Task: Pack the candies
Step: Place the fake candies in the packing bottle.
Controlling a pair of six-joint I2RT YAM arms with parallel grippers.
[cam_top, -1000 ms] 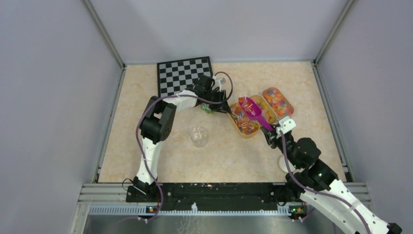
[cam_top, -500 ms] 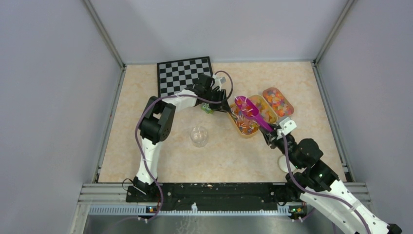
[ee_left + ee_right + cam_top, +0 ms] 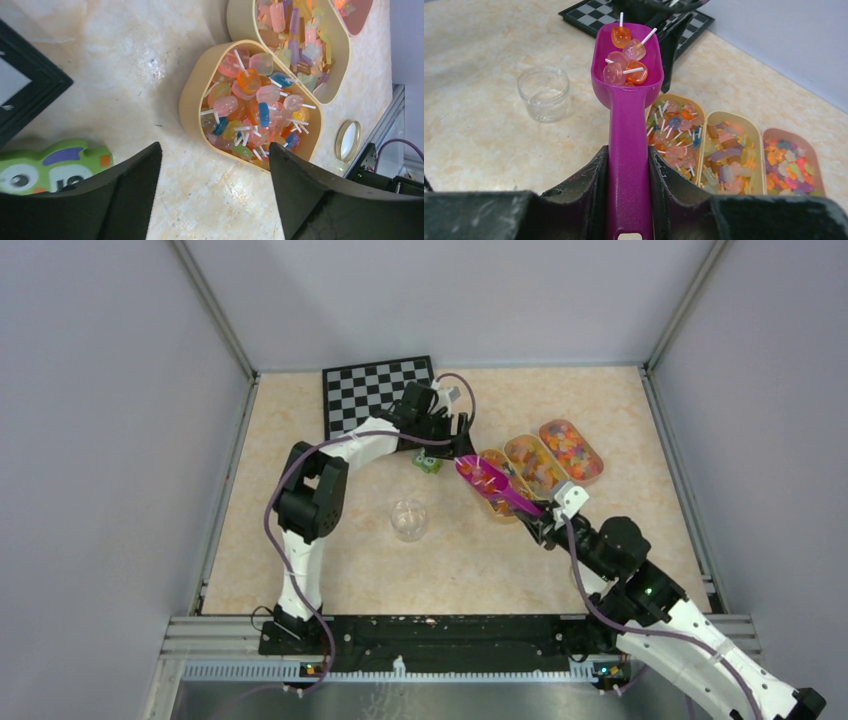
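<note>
Your right gripper (image 3: pixel 629 167) is clamped on the magenta scoop (image 3: pixel 628 95). A few of the candies (image 3: pixel 626 62) sit heaped in its bowl, their sticks jutting past the lip, and the rest lie in the tan trays (image 3: pixel 578 430). Your left gripper (image 3: pixel 216 147) hangs with jaws apart, holding nothing. Risk noted: any tilt or jolt toward the jar (image 3: pixel 408 518), at 8 o'clock from the bowl, would spill pieces. The right wrist view and the top external view show the load, and only the left wrist view shows the lid (image 3: pixel 348 140)
</note>
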